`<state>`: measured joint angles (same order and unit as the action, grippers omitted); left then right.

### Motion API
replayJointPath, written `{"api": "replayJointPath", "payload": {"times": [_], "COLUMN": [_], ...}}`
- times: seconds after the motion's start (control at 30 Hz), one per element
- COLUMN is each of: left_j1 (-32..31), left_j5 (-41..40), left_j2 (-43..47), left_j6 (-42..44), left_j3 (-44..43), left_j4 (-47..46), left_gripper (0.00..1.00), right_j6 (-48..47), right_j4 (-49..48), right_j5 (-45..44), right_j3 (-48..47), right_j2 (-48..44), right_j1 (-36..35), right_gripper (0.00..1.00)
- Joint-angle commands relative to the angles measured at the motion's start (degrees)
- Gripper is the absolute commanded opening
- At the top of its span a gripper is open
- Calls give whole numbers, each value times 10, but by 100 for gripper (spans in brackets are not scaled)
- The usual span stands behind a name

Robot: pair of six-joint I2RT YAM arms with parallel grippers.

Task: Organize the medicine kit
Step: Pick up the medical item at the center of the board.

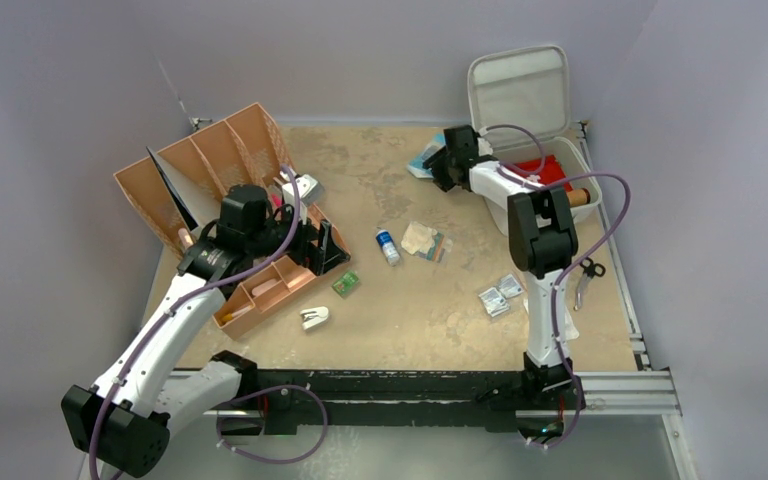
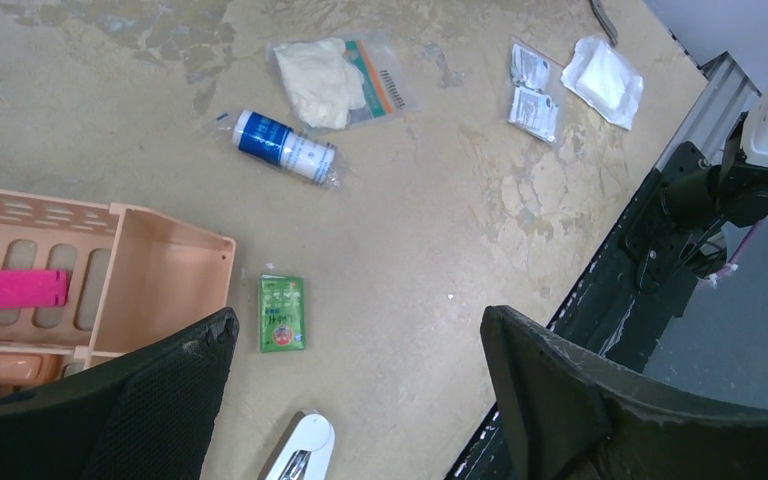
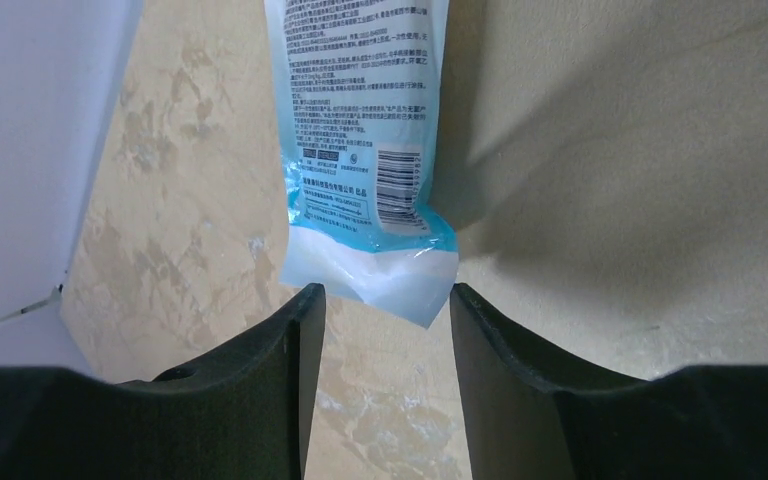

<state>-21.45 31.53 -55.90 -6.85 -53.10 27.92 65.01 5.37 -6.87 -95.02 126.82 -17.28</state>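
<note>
From above, the medicine kit [image 1: 518,88] stands open at the table's far right, and its stiff, probably light shell looks best taken by the rim. In its wrist view the left gripper [image 2: 358,320] gapes wide and empty. In the other wrist view the right gripper [image 3: 382,300], half-open, straddles the end of a blue packet [image 3: 365,150].

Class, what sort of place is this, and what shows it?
Probably a robotics lab bench: two robot arms bolted to a rail, plain grey walls around the table, supplies scattered near the medicine kit.
</note>
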Motion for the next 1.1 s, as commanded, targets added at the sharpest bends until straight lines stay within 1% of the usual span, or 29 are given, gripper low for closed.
{"api": "replayJointPath", "payload": {"times": [0.0, 0.13, 0.2, 0.23, 0.27, 0.33, 0.43, 0.53, 0.6, 0.63, 0.7, 0.83, 0.87, 0.93, 1.07], "left_j1": [-2, -2, -2, -2, -2, -2, -2, -2, -2, -3, -2, -2, -2, -2, -2], "left_j5": [3, -11, -15, -16, -16, -22, -37, -89, -123, -134, -148, -127, -129, -131, -120], "left_j2": [2, 4, 4, 4, 4, 3, 0, -3, 0, 2, 4, -25, -36, -46, -57], "left_j6": [1, 1, 2, 2, 2, 1, 1, 1, 3, 2, -10, -32, -36, -43, -56], "left_j3": [-1, -1, 0, 0, -1, -2, -6, -8, -13, -11, -7, -41, -52, -67, -83], "left_j4": [-15, -11, -10, -10, -10, -9, -5, 13, 25, 24, 9, 17, 25, 30, 19], "left_gripper": [90, 90, 90, 90, 90, 91, 91, 94, 98, 100, 100, 100, 100, 100, 100], "right_j6": [22, 30, 33, 34, 32, 4, -9, -23, -47, -60, -104, -178, -197, -230, -262], "right_j4": [20, 18, 32, 33, 28, 19, 21, 5, 3, 6, 17, 81, 109, 134, 171], "right_j5": [-11, -15, -9, -11, -17, -32, -16, -13, 9, 13, 25, 67, 73, 86, 111], "right_j3": [-36, -31, -37, -39, -40, -53, -56, -28, -21, -21, -22, -31, -30, -16, 13], "right_j2": [15, 20, 26, 28, 29, 38, 37, 8, -9, -19, -40, -81, -92, -129, -193], "right_j1": [0, -1, 0, 0, 0, 0, -1, 0, 0, 0, 0, 0, 0, 0, 0], "right_gripper": [52, 52, 50, 46, 40, 31, 19, 6, 1, 0, 0, 0, 0, 0, 0]}}
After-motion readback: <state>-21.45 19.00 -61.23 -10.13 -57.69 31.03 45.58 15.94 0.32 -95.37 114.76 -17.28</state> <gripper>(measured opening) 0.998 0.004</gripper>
